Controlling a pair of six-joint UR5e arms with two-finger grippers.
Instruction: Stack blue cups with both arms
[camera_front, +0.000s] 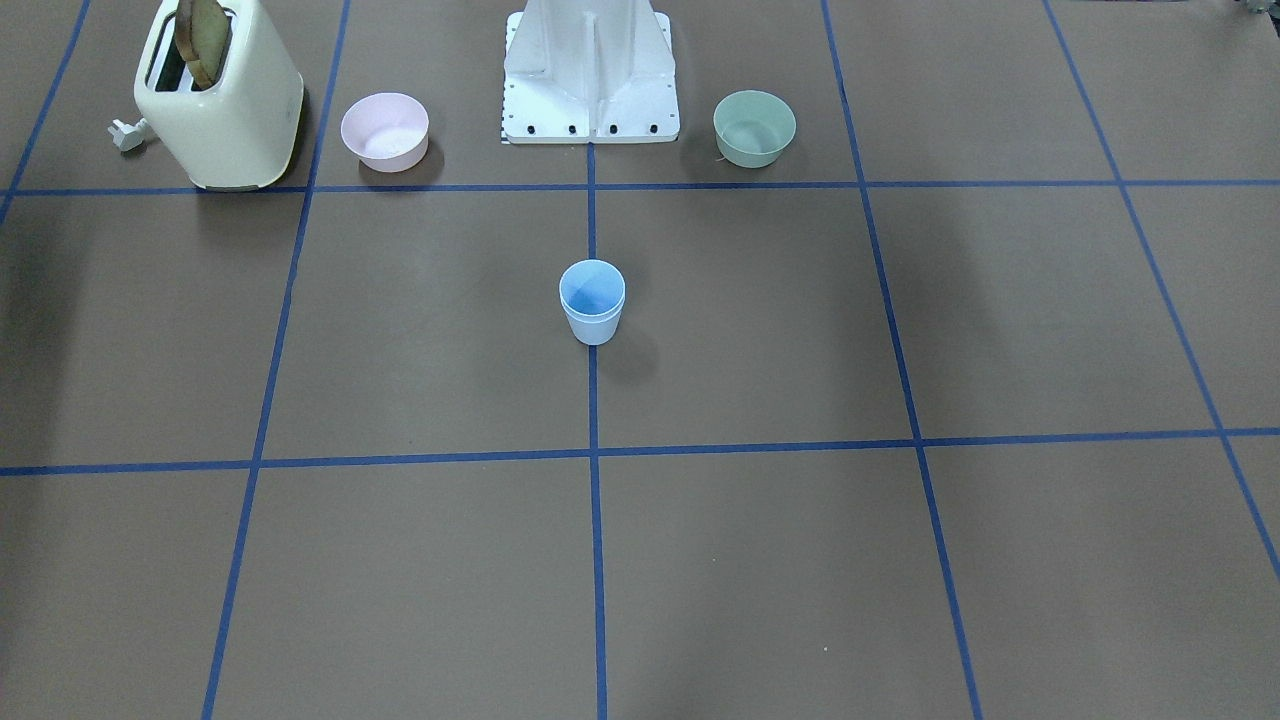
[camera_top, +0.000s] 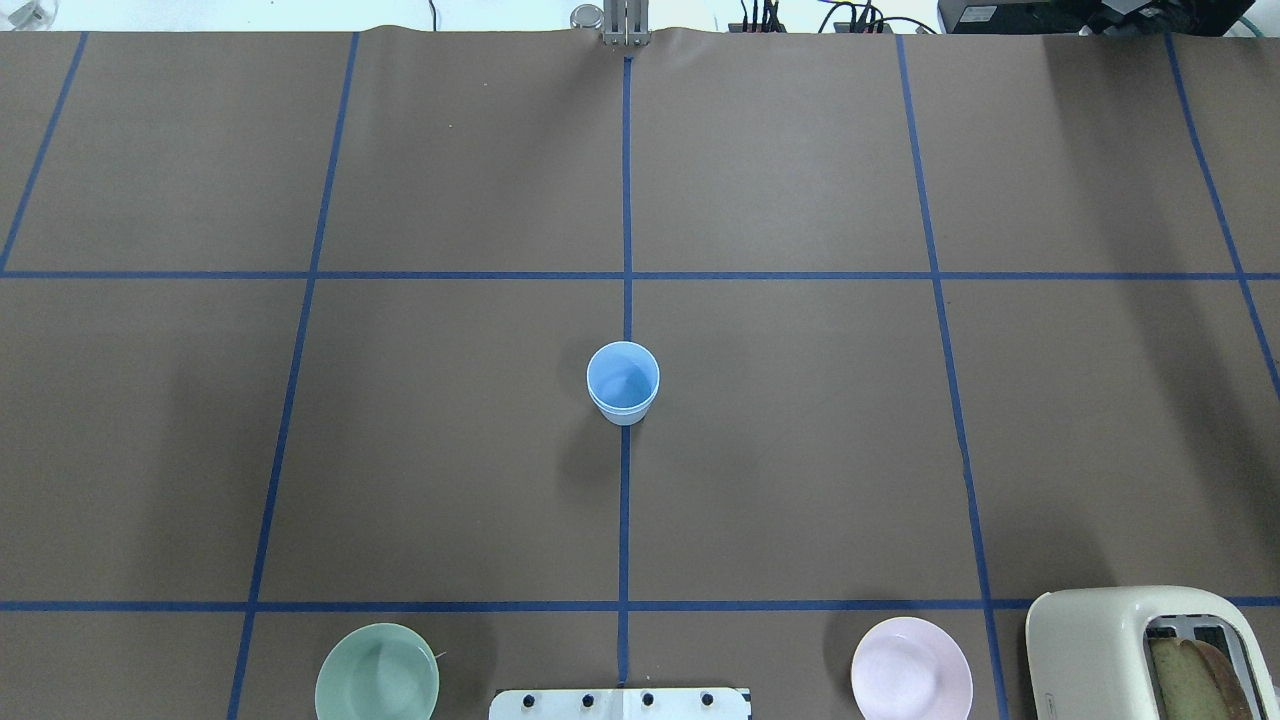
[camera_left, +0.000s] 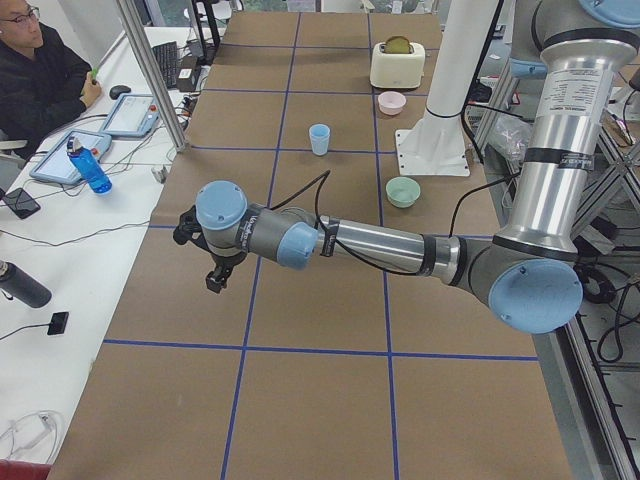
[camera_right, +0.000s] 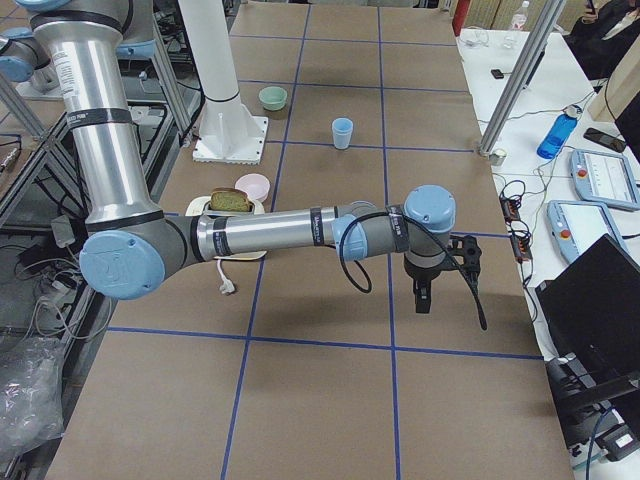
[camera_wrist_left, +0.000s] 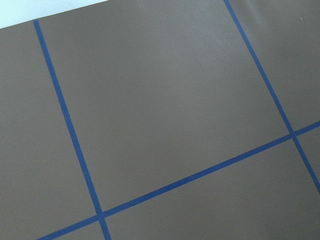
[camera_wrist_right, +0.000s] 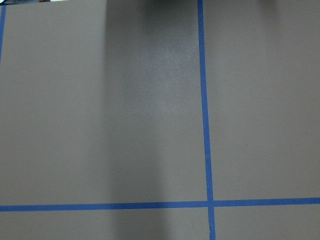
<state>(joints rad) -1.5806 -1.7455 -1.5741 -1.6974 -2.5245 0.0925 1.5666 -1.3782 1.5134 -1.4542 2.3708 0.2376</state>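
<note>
The blue cups (camera_front: 592, 305) stand upright on the centre tape line in the middle of the table. A double rim shows, so one sits nested inside the other; they also show in the overhead view (camera_top: 622, 385). No gripper touches them. My left gripper (camera_left: 214, 283) shows only in the exterior left view, pointing down over the table's far side, well away from the cups. My right gripper (camera_right: 424, 302) shows only in the exterior right view, also pointing down and far from the cups. I cannot tell whether either is open or shut. Both wrist views show mostly brown table and blue tape.
A cream toaster (camera_front: 220, 100) with a bread slice, a pink bowl (camera_front: 385, 130) and a sage-green bowl (camera_front: 754, 128) flank the white pedestal (camera_front: 590, 90) at the robot's edge. An operator (camera_left: 40, 70) sits at a side desk with tablets and a blue bottle (camera_left: 88, 166).
</note>
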